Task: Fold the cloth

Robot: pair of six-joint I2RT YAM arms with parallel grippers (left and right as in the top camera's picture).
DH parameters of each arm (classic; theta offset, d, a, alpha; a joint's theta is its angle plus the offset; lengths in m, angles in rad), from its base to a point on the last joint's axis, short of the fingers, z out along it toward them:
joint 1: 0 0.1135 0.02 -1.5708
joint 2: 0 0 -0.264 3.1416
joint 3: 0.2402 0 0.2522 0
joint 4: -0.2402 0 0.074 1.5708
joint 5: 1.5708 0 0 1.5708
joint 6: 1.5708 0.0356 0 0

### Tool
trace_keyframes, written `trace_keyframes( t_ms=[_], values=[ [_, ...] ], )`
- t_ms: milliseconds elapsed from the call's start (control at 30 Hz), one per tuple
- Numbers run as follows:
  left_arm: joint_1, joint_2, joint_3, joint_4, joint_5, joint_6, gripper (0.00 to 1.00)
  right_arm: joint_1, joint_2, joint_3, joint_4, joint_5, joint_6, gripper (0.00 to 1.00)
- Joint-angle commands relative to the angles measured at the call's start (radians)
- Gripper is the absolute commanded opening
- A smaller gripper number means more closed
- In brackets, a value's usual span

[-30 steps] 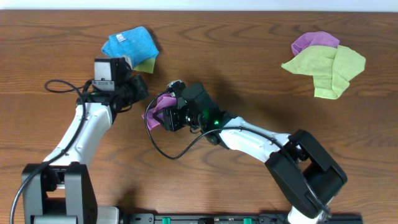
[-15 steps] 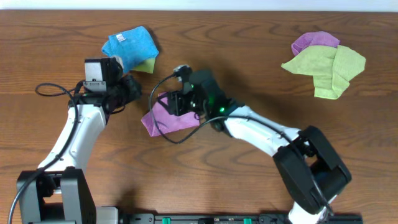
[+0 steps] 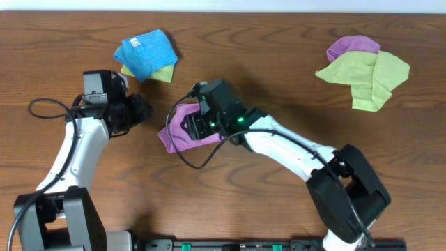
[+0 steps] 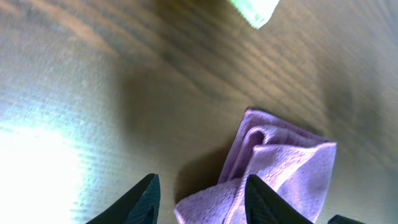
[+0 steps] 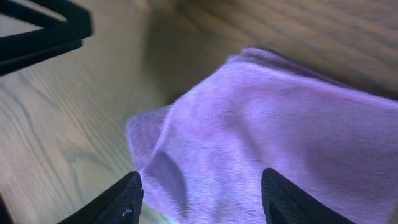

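Near the middle of the brown wooden table (image 3: 293, 49) we see the cloth (image 3: 173, 134). It is soft lilac purple and fluffy, like a little towel. It does not lie flat. It sits in a bunched, folded heap with a fat rolled edge on one side and a pointy corner on the other. We see wood grain lines running all along the table top.

We look for words to read. We find only a small white tag (image 3: 136, 43) on the bright blue cloth (image 3: 148, 54) at the back left, and its marks are too tiny for us to read. That blue cloth is fuzzy too, and it lies on top of a small lime-green cloth (image 3: 163, 72) that peeks out below it.

We see the right claw (image 5: 202, 177) right over the cloth. Its two black fingers stand far apart, and purple fluff fills the space under them. We cannot tell if they touch it.

We see the left claw (image 4: 202, 180) just beside the cloth, over bare wood. Its fingers are apart too, and it holds nothing.

Far off at the back right we see a big lime-green cloth (image 3: 366, 77) lying crumpled, partly over a second purple cloth (image 3: 352, 47)
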Motion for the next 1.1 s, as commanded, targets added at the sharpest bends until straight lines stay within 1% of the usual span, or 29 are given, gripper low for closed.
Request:
trace_keyframes(
  t_ms=[0, 233, 500, 600, 633, 733, 1067],
  values=[
    [0.012, -0.021, 0.033, -0.021, -0.006, 0.025, 0.46, 0.032, -0.006, 0.016, -0.013, 0.055, -0.029, 0.62],
    [0.016, -0.021, 0.035, -0.038, -0.006, 0.029, 0.47, 0.061, 0.013, 0.016, -0.017, 0.07, -0.031, 0.63],
    [0.016, -0.021, 0.06, -0.065, -0.01, 0.06, 0.55, 0.082, 0.046, 0.03, -0.053, 0.085, -0.046, 0.64],
    [0.016, -0.021, 0.072, -0.087, -0.04, 0.068, 0.58, 0.097, 0.064, 0.058, -0.081, 0.089, -0.057, 0.64],
    [0.016, -0.021, 0.077, -0.099, -0.055, 0.07, 0.6, 0.107, 0.078, 0.076, -0.096, 0.092, -0.066, 0.65],
    [0.022, -0.021, 0.08, -0.116, -0.066, 0.074, 0.61, 0.123, 0.095, 0.101, -0.123, 0.105, -0.076, 0.66],
    [0.069, -0.021, 0.08, -0.157, -0.069, 0.074, 0.61, 0.135, 0.128, 0.108, -0.113, 0.122, -0.076, 0.65]
  ],
)
